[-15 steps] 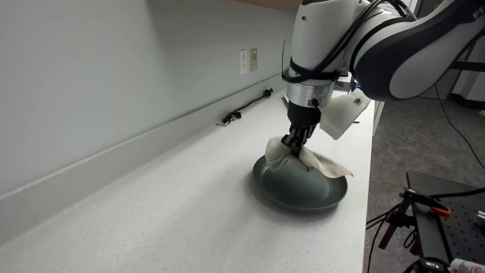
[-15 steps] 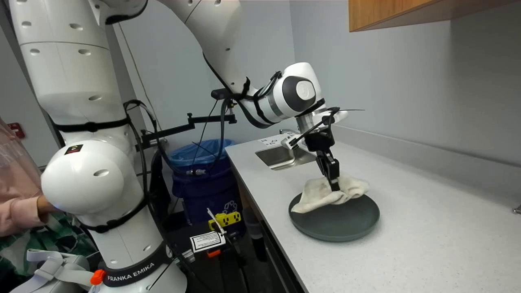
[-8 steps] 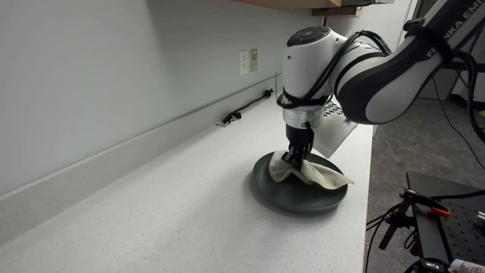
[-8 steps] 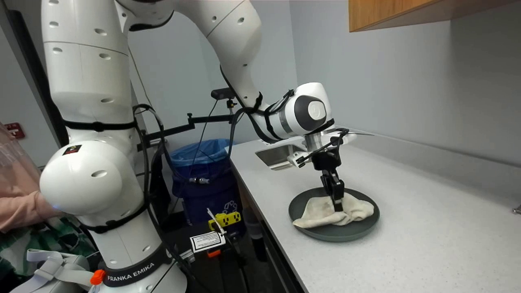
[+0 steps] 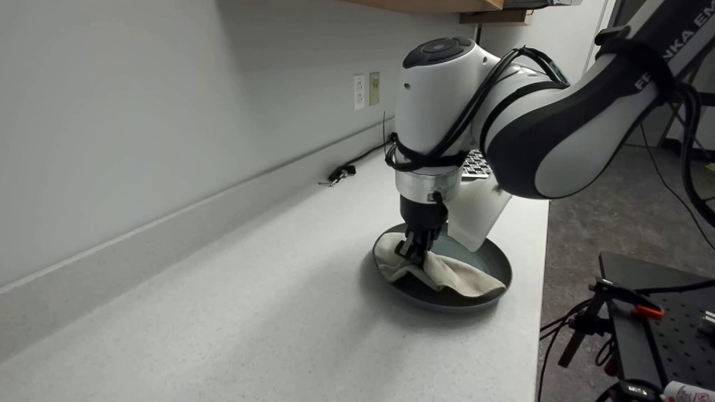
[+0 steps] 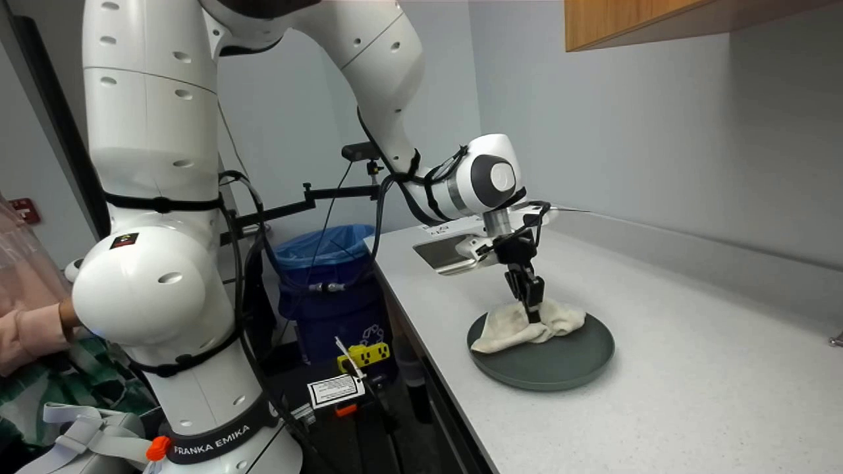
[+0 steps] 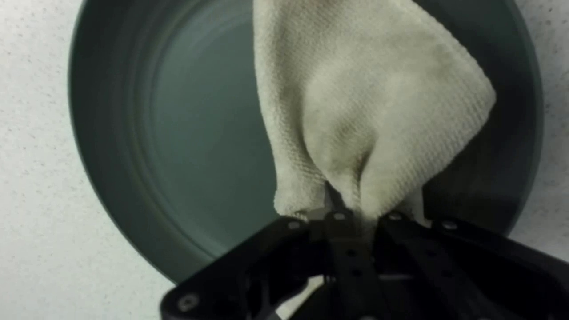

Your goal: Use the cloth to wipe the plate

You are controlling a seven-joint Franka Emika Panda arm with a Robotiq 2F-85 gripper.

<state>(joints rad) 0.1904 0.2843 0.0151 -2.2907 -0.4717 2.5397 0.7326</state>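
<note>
Where the gripper (image 7: 367, 220) pinches, cloth (image 7: 378, 89) puckers; plate (image 7: 209, 124) lies beneath.

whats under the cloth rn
The dark plate. Some of its bare surface shows beside the cloth; the part beneath, and anything on it, is hidden.

We record that the cloth (image 6: 506, 330), raised above the plate (image 6: 553, 363) a second ago, is now down on it. In an exterior view we note that cloth and claw (image 6: 533, 319) have since shifted toward the plate's far side, baring more of its near side.
</note>
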